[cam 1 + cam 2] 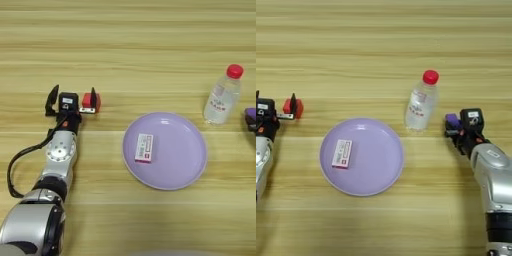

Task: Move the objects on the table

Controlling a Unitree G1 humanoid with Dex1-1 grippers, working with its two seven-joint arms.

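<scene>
Left pincer [71, 101] spread, red cube [90, 102] touching its right finger, right pincer [456, 126] seemingly clenched on purple block [452, 120].

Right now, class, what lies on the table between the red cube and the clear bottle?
Between the red cube and the bottle lies bare table; the lilac plate sits nearer the robot. The right eye view shows this.

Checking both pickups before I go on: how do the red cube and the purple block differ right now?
The red cube sits at the left gripper, against its right finger; the purple block is at the right gripper. The cube shows clearly; the block is partly hidden. The cube lies on the table, the block seems held; both are outside the lilac plate.
</scene>
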